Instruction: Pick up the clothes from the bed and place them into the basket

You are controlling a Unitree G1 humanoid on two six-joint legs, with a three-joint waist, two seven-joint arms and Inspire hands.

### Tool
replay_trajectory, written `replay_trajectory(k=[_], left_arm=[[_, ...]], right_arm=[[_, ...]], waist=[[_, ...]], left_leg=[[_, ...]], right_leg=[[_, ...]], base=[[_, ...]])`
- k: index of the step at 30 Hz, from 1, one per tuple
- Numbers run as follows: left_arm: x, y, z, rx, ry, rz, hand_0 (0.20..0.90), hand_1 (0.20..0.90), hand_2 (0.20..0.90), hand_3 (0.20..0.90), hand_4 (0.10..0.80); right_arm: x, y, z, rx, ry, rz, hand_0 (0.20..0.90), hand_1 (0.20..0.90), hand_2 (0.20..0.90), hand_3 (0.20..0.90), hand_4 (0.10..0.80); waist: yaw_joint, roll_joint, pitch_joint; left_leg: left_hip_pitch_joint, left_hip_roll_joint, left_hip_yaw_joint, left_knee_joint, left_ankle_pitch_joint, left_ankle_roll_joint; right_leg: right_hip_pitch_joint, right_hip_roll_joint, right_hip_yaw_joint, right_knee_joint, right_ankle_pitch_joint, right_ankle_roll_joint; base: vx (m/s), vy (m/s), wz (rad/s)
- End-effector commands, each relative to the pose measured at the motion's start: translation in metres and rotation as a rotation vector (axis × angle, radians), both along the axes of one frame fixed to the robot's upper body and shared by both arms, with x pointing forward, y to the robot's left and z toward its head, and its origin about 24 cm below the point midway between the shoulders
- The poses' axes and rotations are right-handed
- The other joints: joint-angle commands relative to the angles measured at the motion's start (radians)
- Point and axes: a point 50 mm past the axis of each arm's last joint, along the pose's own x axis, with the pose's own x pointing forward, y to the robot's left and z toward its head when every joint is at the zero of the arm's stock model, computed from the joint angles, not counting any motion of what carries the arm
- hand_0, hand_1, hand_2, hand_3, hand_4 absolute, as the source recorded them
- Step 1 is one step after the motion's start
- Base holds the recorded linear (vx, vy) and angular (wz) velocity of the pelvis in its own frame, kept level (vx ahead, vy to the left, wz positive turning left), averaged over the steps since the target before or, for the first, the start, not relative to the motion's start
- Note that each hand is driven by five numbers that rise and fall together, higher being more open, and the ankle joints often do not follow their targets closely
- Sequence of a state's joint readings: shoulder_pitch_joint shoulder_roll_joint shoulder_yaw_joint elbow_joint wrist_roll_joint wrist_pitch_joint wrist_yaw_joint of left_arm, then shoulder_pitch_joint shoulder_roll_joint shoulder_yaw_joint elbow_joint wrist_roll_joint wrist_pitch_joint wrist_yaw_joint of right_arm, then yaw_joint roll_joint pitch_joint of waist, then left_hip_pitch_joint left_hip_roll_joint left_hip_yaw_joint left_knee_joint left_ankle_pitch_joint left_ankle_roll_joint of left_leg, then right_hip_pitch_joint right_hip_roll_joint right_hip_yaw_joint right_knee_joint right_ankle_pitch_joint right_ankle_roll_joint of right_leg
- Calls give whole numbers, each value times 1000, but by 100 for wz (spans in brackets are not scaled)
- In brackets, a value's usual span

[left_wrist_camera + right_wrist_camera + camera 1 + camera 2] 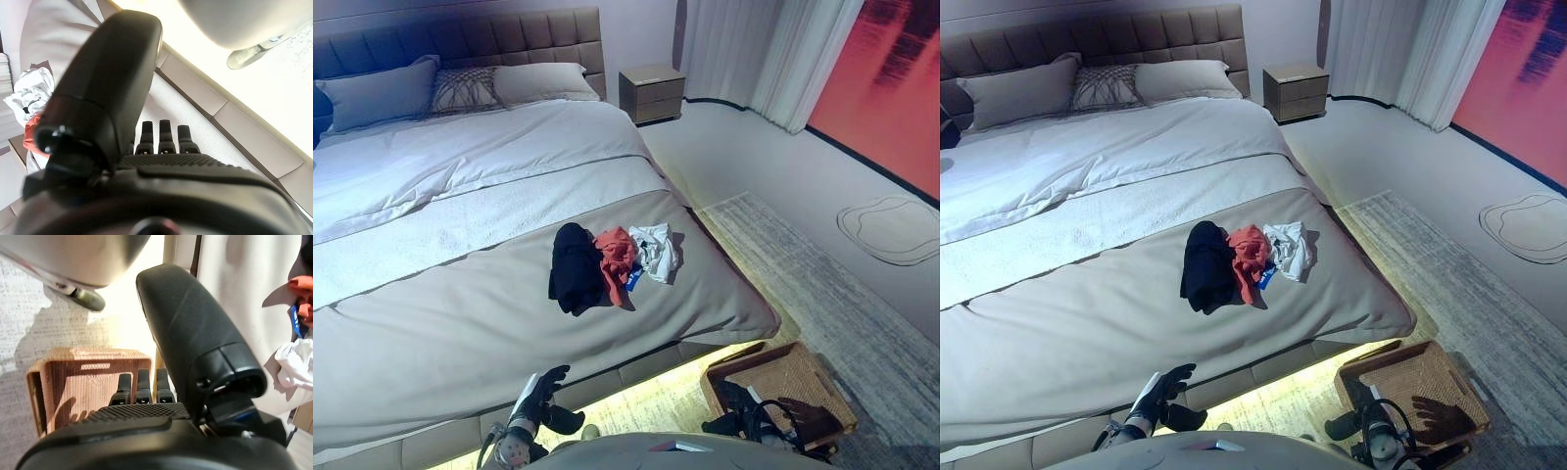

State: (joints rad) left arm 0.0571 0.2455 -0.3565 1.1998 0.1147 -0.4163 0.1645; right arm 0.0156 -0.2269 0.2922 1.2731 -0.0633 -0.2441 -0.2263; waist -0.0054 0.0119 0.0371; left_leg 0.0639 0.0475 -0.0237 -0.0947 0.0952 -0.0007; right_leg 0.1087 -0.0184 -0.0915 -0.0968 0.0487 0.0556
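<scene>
A small heap of clothes lies on the bed (460,323) near its right front corner: a black garment (574,266), a red one (617,257) and a white one (656,250), touching each other. A brown wicker basket (803,377) stands on the floor by that corner and holds no clothes. My left hand (540,392) hangs open and empty above the bed's front edge. My right hand (732,416) is open and empty at the basket's near left edge. The right wrist view shows the basket (73,382) past straight fingers (139,389), and the white garment (293,362).
Pillows (460,88) lie at the headboard. A nightstand (652,93) stands at the bed's far right, with curtains (754,49) beyond it. A grey rug (822,284) covers the floor right of the bed, under the basket.
</scene>
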Motion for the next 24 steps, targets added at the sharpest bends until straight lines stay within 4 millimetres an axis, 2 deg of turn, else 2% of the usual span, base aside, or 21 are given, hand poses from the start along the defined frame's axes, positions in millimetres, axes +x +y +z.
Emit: replay_trajectory(k=[1, 12, 18, 24], left_arm=[[45, -10, 15, -38, -168, -9, 900, 900, 900, 900, 800], [48, -8, 17, -64, -170, -1, 900, 900, 900, 900, 800], [47, -8, 16, -63, -161, -6, 900, 900, 900, 900, 800], [50, -7, 17, -56, -158, -7, 900, 900, 900, 900, 800]], right_arm=[[42, 8, 11, -20, -127, 55, 900, 900, 900, 900, 800], [39, 7, 9, 6, -81, 46, 900, 900, 900, 900, 800], [43, 5, 12, 19, -131, 7, 900, 900, 900, 900, 800], [74, 2, 29, 17, -322, -77, 900, 900, 900, 900, 800]], waist=[[2, -28, 43], [8, -31, 47], [9, -31, 46], [10, -31, 52]], left_leg=[[107, -60, 32, 7, -151, 22], [106, -59, 33, 7, -149, 22], [107, -60, 32, 7, -148, 22], [111, -58, 33, 7, -149, 23]], right_leg=[[53, -18, 19, 10, -40, 11], [54, -20, 12, 10, -40, 10], [55, -18, 12, 10, -39, 10], [59, -16, 16, 10, -38, 8]], base=[[0, 0, 0], [0, 0, 0], [0, 0, 0], [0, 0, 0]])
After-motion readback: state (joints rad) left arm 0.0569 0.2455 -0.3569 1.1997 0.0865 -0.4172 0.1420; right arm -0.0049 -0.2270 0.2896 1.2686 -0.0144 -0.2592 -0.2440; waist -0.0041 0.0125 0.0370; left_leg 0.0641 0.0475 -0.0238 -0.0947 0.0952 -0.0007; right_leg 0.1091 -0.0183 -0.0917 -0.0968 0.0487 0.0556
